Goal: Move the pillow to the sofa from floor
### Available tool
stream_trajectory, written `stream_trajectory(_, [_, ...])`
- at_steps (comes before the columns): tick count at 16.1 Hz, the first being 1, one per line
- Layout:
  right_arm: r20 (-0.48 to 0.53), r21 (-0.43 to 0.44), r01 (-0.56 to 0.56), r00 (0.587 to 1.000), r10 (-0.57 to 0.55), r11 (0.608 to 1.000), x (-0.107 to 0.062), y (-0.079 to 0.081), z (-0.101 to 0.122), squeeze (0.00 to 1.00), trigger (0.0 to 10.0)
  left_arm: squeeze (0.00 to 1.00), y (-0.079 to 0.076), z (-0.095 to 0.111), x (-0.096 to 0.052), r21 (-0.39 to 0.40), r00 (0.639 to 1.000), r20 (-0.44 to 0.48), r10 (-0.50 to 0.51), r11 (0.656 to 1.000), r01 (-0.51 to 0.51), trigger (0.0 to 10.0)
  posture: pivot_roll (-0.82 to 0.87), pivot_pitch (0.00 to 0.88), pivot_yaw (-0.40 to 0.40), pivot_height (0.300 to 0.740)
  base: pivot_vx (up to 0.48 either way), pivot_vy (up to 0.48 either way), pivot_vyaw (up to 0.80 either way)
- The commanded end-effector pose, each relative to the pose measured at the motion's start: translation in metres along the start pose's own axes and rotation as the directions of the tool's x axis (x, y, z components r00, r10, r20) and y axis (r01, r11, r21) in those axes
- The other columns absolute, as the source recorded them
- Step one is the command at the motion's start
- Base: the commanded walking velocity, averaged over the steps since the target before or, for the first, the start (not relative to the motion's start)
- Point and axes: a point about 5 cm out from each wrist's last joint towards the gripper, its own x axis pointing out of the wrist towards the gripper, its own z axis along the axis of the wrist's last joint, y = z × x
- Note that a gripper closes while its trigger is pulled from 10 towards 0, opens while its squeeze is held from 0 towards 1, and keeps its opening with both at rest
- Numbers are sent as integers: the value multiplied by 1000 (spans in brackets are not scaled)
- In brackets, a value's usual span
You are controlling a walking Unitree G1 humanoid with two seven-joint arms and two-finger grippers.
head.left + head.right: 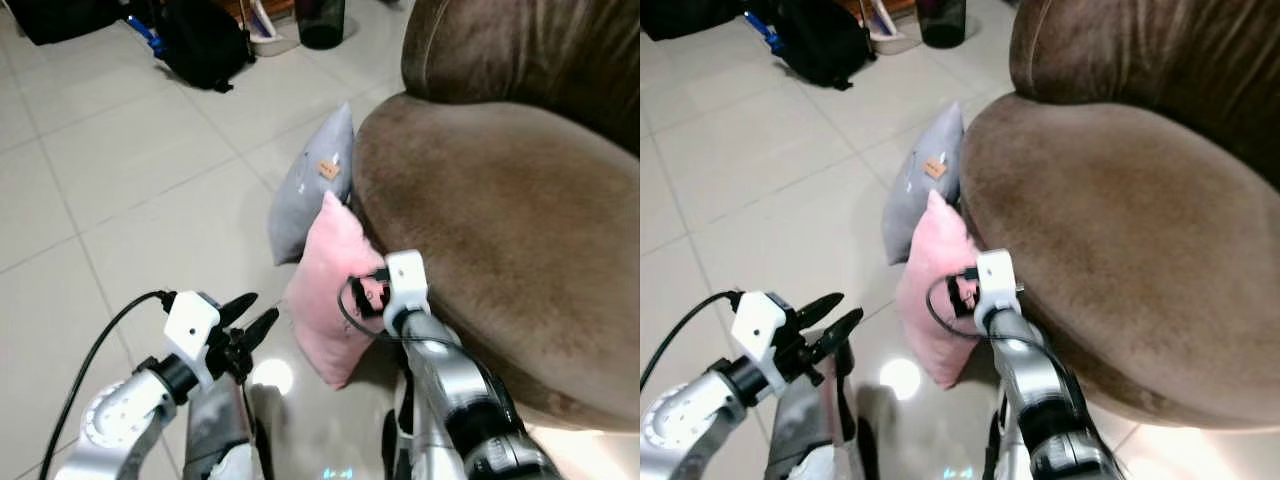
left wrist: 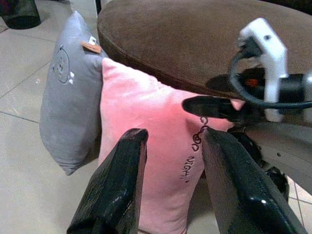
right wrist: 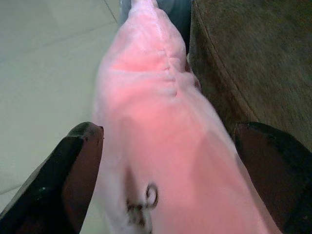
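My right gripper (image 3: 165, 165) straddles the pink pillow (image 1: 335, 285) against the sofa (image 1: 500, 220), fingers spread; I'd close low, firmly; left gripper (image 1: 248, 322) open, beside it.

The pillow (image 1: 335, 290) was pink with dark embroidered script; the second pillow (image 1: 310, 185) was grey with a tan tag; the sofa (image 1: 500, 200) brown, the floor (image 1: 130, 180) pale tile

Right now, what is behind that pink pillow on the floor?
A grey pillow stands just behind the pink pillow, both leaning against the brown sofa. The pink one covers the grey pillow's lower corner and the sofa base there, so that part stays hidden.
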Motion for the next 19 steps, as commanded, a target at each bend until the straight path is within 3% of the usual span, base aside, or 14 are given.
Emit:
stream_trajectory(1, [-64,-49,25,998,-28,998,2,-2,-10,1000,10000,0,2,2,-2,-4,999,-10,-32,999,32,10000,104,227,64,466,0,0,0])
stream_trajectory(2, [-82,-85,24,996,-31,996,5,-3,-10,1000,10000,0,4,3,-1,4,999,-14,-38,999,38,10000,106,225,70,466,0,0,0])
stream_trajectory(3, [-86,-117,29,995,-39,993,6,-4,-10,773,10000,0,6,3,-1,5,999,-15,-42,999,42,10000,107,216,70,466,0,0,0])
stream_trajectory(4, [-88,-146,43,994,-57,988,8,-5,-10,0,10000,0,7,4,0,5,999,-14,-46,999,46,10000,109,212,72,466,0,0,0])
stream_trajectory(8, [-124,-238,43,990,-74,970,12,2,-14,0,10000,0,11,6,5,2,999,-14,-49,999,49,10000,106,196,75,466,0,0,0])
stream_trajectory(9, [-176,-258,-15,984,-31,966,10,7,-22,0,4980,0,9,7,7,-3,998,-12,-58,998,58,10000,107,194,76,466,0,0,0])
stream_trajectory(10, [-192,-258,-39,981,-12,965,9,9,-26,0,4353,0,8,7,8,-7,998,-12,-66,998,66,10000,107,191,78,466,0,0,0])
stream_trajectory(11, [-203,-255,-56,979,3,965,9,10,-28,0,0,0,8,7,8,-14,997,-17,-76,997,76,10000,107,191,78,466,0,0,0])
stream_trajectory(19, [-203,-236,-115,977,67,965,9,16,-29,0,0,0,12,8,10,7,999,-21,-45,999,45,10000,109,189,85,466,0,0,0])
